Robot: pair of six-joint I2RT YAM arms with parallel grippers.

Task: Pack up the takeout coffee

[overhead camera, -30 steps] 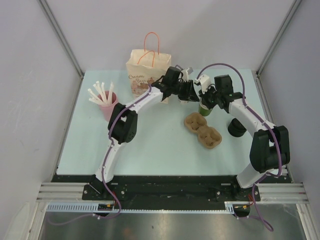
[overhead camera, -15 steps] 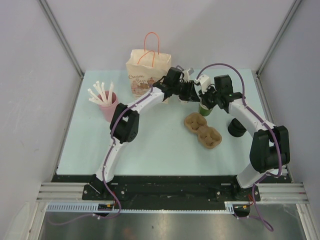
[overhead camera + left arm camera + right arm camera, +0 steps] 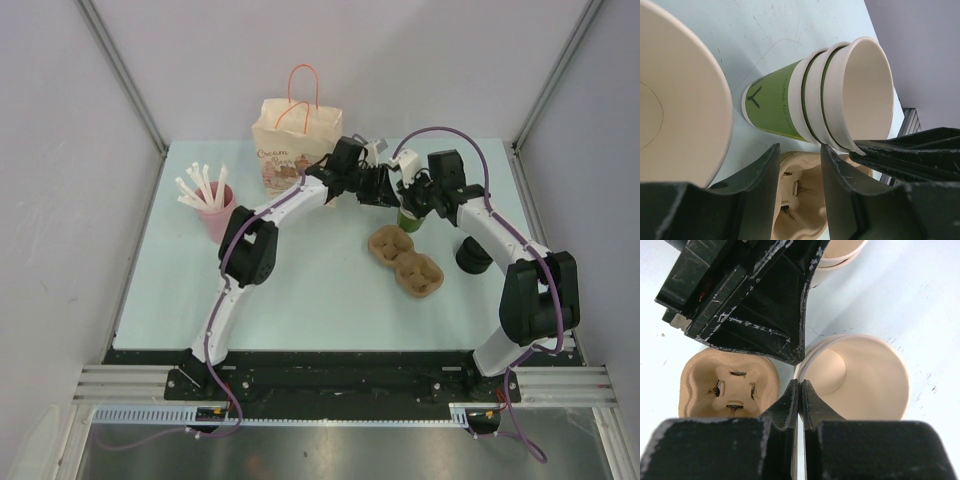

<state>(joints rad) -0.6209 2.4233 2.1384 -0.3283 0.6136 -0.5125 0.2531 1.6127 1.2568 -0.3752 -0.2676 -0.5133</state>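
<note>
**Arms crowd lidless cup stack [image 3: 775, 107]**
Right pincer [image 3: 800, 390] clamps the stack's rim, left pincer [image 3: 800, 150] gapes beside it; a tug could topple the stack or clash arms. A dark round item stands untouched right of the pulp tray [image 3: 404, 258].

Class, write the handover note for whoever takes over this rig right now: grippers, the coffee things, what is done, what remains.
Left gripper: open, empty, beside the lidless green cup stack.
Right gripper: shut on that stack's top rim.
Pulp tray: both cells empty, near the stack. Paper bag stands at the far edge. Dark round item right of the tray: too small to identify.
Done: nothing packed; no lidded cup visible.
Left: probably lid the cups, then pack them.
</note>
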